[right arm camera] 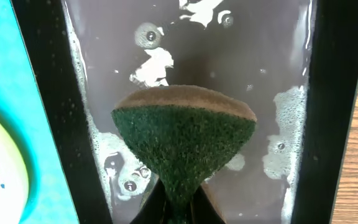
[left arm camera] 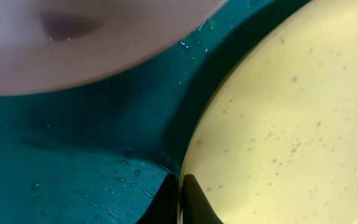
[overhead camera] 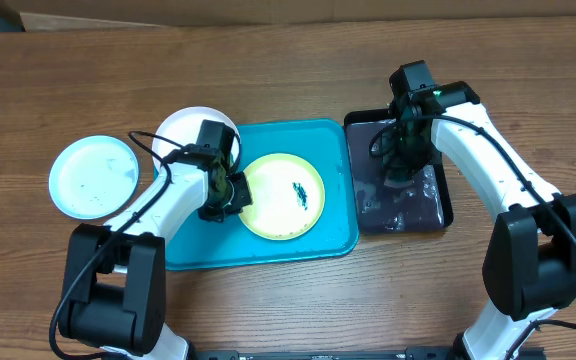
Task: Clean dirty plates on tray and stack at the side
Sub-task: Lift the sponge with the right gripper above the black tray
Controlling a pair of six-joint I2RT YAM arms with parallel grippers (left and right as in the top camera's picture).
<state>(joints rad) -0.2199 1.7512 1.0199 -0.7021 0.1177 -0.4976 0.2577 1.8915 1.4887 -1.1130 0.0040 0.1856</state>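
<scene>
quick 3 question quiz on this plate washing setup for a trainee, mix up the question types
1. Multiple choice: what does the right claw hold over the black tray of soapy water?
a) a green sponge
b) a folded cloth
c) nothing

2. True or false: the pale mint plate lies on the teal tray.

3. Fill the gap: the left claw pinches the yellow plate by its ____.

Key
1. a
2. False: it lies on the table, left of the tray.
3. rim
</scene>
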